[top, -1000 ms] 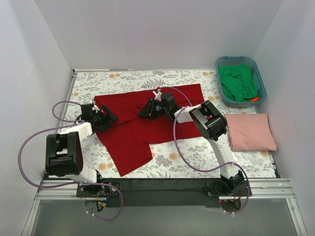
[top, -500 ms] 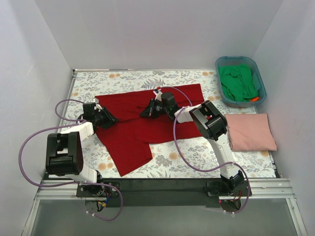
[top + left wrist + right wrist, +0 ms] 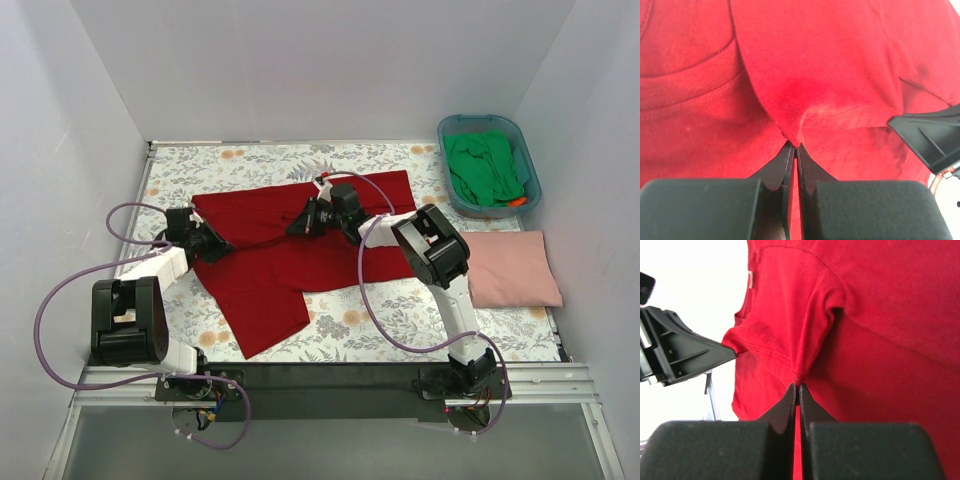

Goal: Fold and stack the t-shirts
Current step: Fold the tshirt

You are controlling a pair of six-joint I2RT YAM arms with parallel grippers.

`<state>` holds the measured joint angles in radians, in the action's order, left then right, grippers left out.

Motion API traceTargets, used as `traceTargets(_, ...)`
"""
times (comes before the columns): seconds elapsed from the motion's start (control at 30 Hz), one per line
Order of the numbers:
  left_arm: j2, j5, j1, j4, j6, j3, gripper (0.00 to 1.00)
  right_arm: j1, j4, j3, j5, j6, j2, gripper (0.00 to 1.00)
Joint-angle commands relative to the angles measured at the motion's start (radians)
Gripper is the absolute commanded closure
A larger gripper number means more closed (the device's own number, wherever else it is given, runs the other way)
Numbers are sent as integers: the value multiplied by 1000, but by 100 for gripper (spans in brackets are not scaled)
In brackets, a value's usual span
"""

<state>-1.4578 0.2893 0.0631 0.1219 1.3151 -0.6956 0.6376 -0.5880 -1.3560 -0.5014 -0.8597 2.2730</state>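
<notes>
Left pincer (image 3: 795,146): shut tight, pinching a small fold of the red t-shirt (image 3: 290,255) near its left side.
Right pincer (image 3: 797,386): shut tight too, pinching a fold of the same shirt near its top middle.
Neck label (image 3: 750,280): small and white; any writing is too small to read.
Red t-shirt: spread out on the flowery table cover (image 3: 380,320), left of the middle.
Pink t-shirt (image 3: 510,268): folded flat by the right edge, apart from the red one.
Green t-shirt (image 3: 483,168): bunched up in the teal tub (image 3: 530,170), in the far right corner.
Room: bare cover shows along the far side and at the near right.
</notes>
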Motion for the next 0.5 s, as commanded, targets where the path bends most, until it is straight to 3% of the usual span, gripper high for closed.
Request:
traceTargets(0.0,34,-35,0,91,29,-59,100,-10,17,8,-31,16,-64,99)
traceTargets(0.23,37,-79,4,231,65,-107,100,-10,45,-18,-63,14,-32,99)
traceTargets(0.47,27,-44,6,239,98,-45,100,-10,71,-48,-74,22,0,97)
